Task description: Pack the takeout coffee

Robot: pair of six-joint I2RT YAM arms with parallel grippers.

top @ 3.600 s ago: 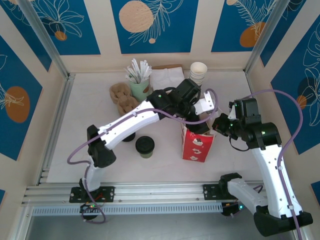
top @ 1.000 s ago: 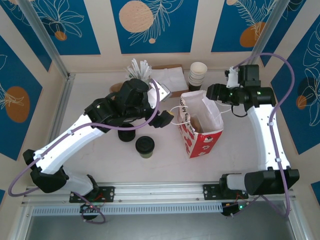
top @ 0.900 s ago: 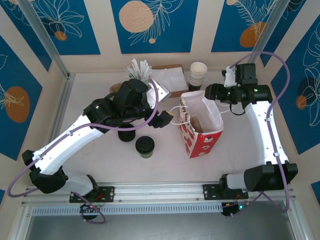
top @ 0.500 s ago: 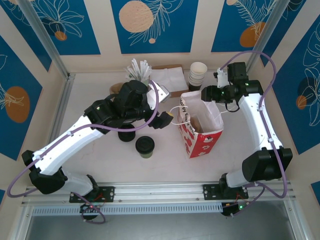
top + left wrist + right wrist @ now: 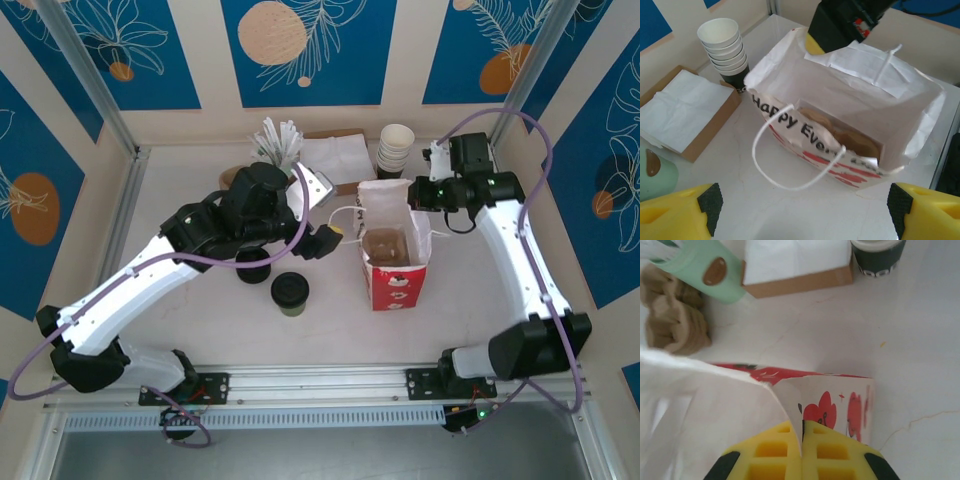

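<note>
Bag (image 5: 396, 278) gripped at its rim, coffee cup (image 5: 290, 293) outside it
Overhead: the cup stands on the worktop (image 5: 330, 332) left of the bag, near the left tool (image 5: 328, 240). Left wrist: that tool is spread wide and empty, facing the bag. Right wrist: right tool (image 5: 801, 450) clenched on the bag's white rim.

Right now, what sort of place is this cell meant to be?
Likely a mock café takeout counter inside a robot test cell: a stack of paper cups, a lidded takeout coffee and a red-and-white paper bag on a table walled by painted blue panels.
</note>
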